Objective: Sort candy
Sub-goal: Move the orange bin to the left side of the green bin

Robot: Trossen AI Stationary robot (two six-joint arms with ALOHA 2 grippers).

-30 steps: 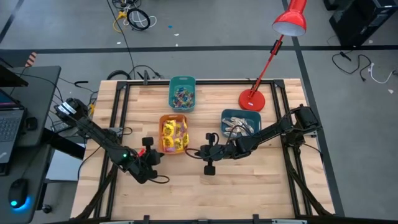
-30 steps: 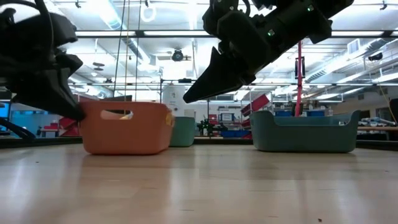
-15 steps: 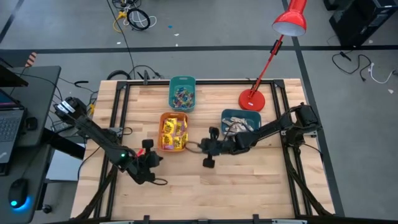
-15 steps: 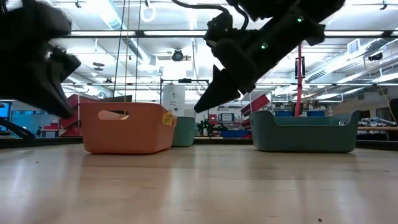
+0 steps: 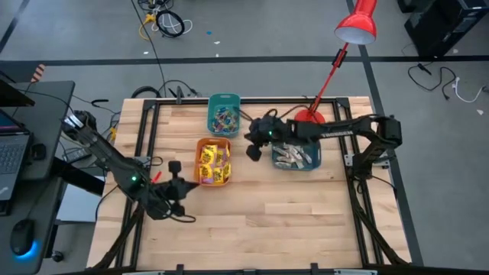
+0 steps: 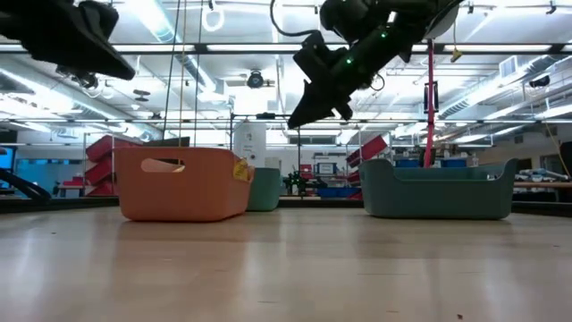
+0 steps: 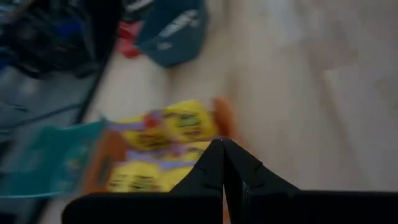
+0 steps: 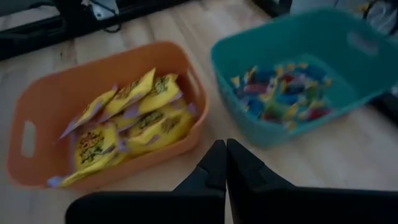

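Candy is all sitting in three plastic bins on the pale wooden table (image 5: 290,214), none loose on the boards that I can spot. Biggest stuff first: two dark robot arms, one red desk lamp (image 5: 309,121) at the far edge. Then the bins: the dark blue-grey plastic bin (image 5: 313,162) holds the pale whitish stick-shaped sweets (image 5: 290,155), too jumbled to count; the orange plastic bin (image 8: 50,99) is stuffed with square yellow packets with dark print (image 8: 134,118), maybe ten or so; the teal plastic bin (image 8: 348,56) has a pile of tiny blue, red and orange pieces (image 8: 280,93). Right gripper (image 5: 252,147) hangs between the teal and blue-grey bins, fingers pinched together on nothing. Left gripper (image 5: 180,185) is just beside the orange bin, also clamped tight, nothing in it.
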